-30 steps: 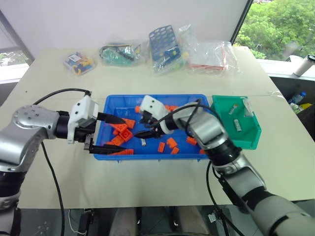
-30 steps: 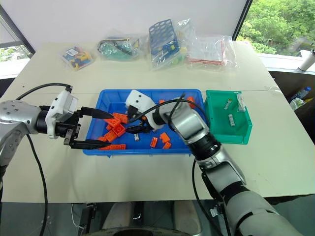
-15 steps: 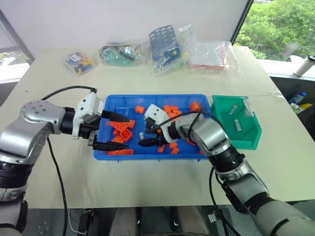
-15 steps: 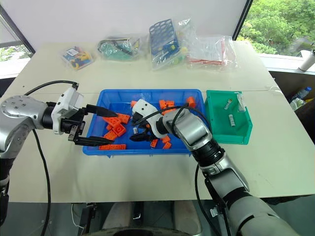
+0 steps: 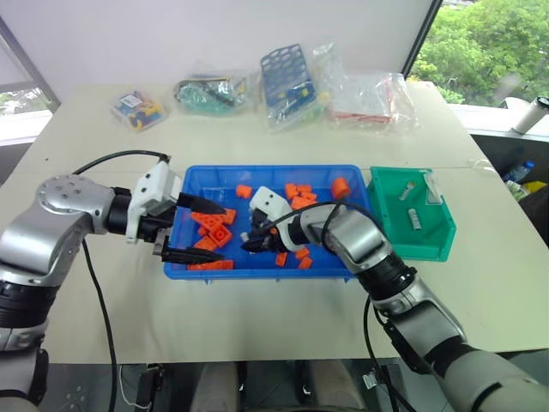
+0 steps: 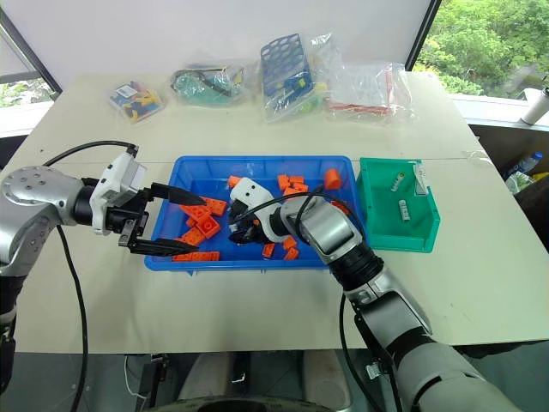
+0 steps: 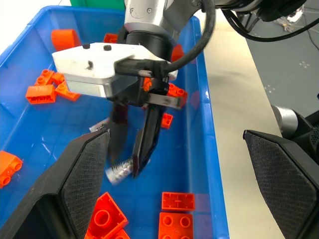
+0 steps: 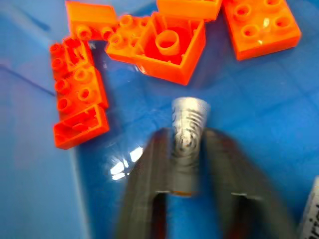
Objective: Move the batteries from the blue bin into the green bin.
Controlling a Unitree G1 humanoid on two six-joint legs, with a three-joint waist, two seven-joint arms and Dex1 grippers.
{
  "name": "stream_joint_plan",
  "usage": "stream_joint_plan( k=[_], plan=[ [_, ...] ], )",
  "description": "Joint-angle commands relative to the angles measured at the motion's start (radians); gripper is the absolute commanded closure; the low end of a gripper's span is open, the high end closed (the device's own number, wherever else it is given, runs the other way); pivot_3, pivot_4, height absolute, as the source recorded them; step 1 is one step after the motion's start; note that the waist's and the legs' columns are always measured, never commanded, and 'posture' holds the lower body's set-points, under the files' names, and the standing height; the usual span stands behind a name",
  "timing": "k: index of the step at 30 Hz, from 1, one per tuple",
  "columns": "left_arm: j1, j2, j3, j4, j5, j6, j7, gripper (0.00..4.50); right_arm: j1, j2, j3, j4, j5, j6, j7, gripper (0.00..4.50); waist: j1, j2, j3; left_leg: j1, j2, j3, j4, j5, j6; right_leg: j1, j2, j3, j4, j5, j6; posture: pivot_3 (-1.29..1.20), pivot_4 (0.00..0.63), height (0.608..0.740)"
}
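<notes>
The blue bin lies mid-table, strewn with orange bricks. Inside it, near the middle, my right gripper points down and is shut on a small silver battery, which stands between its two black fingers. The left wrist view shows the same battery low at those fingertips. Another battery lies just beside it. My left gripper hovers open over the bin's left end, holding nothing. The green bin sits right of the blue one with two batteries in it.
Plastic bags of parts and a blue perforated rack line the table's far side. A small bag of coloured pieces lies far left. Bare table runs in front of both bins.
My right gripper has sunk into the blue bin and closed its open fingers on a battery. The left arm has stayed put.
</notes>
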Motion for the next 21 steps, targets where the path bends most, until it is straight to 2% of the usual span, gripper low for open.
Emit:
stream_joint_plan(
  k=[1, 4, 9, 14, 18, 21],
  plan=[
    [-0.018, 0.009, 0.013, -0.012, 0.0, -0.009, -0.009, 0.0, 0.009, -0.014, 0.01, -0.037, 0.018, 0.008, 0.016, 4.43, 0.0, 0.0, 0.0, 0.0, 0.0, 0.0, 0.0, 0.0, 0.0, 0.0, 0.0, 0.0, 0.0, 0.0, 0.0, 0.0, 0.15, 0.739],
    [-0.016, 0.004, 0.011, -0.009, 0.002, -0.014, -0.011, 0.0, -0.002, -0.021, -0.008, -0.057, 0.035, 0.015, 0.021, 4.43, 0.0, 0.0, 0.0, 0.0, 0.0, 0.0, 0.0, 0.0, 0.0, 0.0, 0.0, 0.0, 0.0, 0.0, 0.0, 0.0, 0.15, 0.739],
    [0.021, -0.007, 0.011, -0.031, -0.005, -0.021, -0.008, 0.0, -0.059, -0.121, -0.188, -0.173, 0.126, 0.12, 0.033, 4.43, 0.004, 0.0, 0.0, 0.0, 0.001, 0.0, 0.0, 0.0, 0.0, 0.0, -0.001, 0.0, 0.0, 0.0, 0.0, 0.0, 0.15, 0.739],
    [0.06, -0.02, 0.032, -0.031, 0.006, -0.043, 0.016, 0.0, -0.07, -0.381, -0.38, -0.235, 0.173, 0.168, 0.066, 4.43, 0.025, 0.0, 0.0, -0.001, 0.001, 0.0, 0.0, 0.0, 0.0, 0.0, -0.001, 0.0, -0.001, 0.0, 0.0, 0.0, 0.15, 0.739],
    [0.078, -0.029, 0.067, -0.022, 0.002, -0.057, 0.053, 0.0, -0.011, -0.598, -0.466, -0.189, 0.159, 0.115, 0.089, 4.43, 0.031, 0.0, 0.0, -0.001, 0.001, 0.001, 0.0, 0.0, 0.001, 0.0, -0.001, 0.0, -0.003, 0.0, 0.0, 0.0, 0.15, 0.739],
    [0.066, -0.038, 0.082, -0.015, -0.005, -0.053, 0.079, 0.0, 0.046, -0.713, -0.514, -0.153, 0.155, 0.076, 0.106, 4.43, 0.028, 0.0, 0.001, -0.001, 0.001, 0.001, 0.0, 0.0, 0.001, 0.0, -0.002, 0.001, -0.003, 0.0, 0.0, 0.0, 0.15, 0.739]
  ],
)
